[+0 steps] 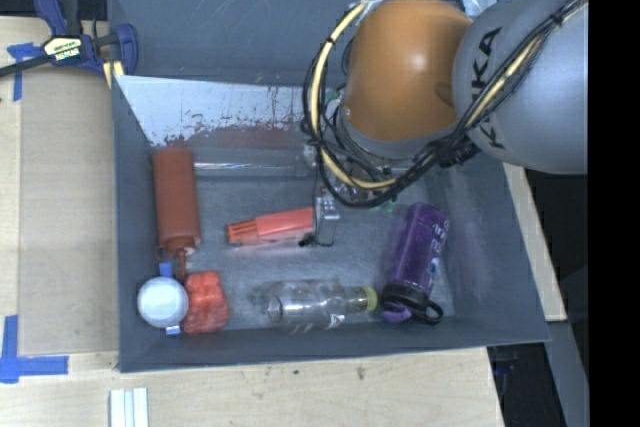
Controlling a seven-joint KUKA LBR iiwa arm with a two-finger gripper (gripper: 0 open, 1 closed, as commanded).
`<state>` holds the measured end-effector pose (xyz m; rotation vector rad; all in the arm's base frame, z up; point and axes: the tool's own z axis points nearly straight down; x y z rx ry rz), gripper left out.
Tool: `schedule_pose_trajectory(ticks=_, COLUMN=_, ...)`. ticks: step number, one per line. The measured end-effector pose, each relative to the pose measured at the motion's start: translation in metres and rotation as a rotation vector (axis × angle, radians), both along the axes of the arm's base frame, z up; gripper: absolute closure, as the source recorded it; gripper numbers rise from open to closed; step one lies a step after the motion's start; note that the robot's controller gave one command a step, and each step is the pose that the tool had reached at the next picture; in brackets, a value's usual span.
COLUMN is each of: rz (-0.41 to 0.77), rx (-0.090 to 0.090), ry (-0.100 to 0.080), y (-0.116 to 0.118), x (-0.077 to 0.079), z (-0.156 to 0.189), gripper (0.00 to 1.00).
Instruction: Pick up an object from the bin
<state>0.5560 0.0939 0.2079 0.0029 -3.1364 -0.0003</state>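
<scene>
My gripper (pixel 324 218) hangs low in the middle of the bin, mostly hidden beneath the arm's orange cover. It is right at the right end of an orange-red, handle-shaped plastic thing (pixel 270 228) that lies flat, pointing left. I cannot tell whether it grips that thing. A clear plastic bottle (pixel 318 304) lies on its side just in front of the gripper. A purple bottle (pixel 417 252) with a black loop at its cap lies to the gripper's right.
A brown-red cylinder bottle (pixel 175 198) lies along the left wall. A white round cap (pixel 161 302) and a red lumpy thing (pixel 206 302) sit in the front left corner. Something clear (pixel 250 161) lies near the back wall. The arm covers the back right.
</scene>
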Motion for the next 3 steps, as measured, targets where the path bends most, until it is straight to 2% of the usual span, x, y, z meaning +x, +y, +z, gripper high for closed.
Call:
schedule_pose_trajectory(ticks=1, rz=-0.002, rx=0.001, ry=-0.009, y=-0.001, x=0.001, z=0.005, gripper=0.0)
schedule_pose_trajectory(ticks=2, rz=0.065, rx=0.001, ry=-0.015, y=0.006, x=0.017, z=-0.035, gripper=0.0)
schedule_pose_trajectory(ticks=3, rz=0.067, rx=0.001, ry=-0.013, y=0.009, x=0.026, z=-0.101, gripper=0.0)
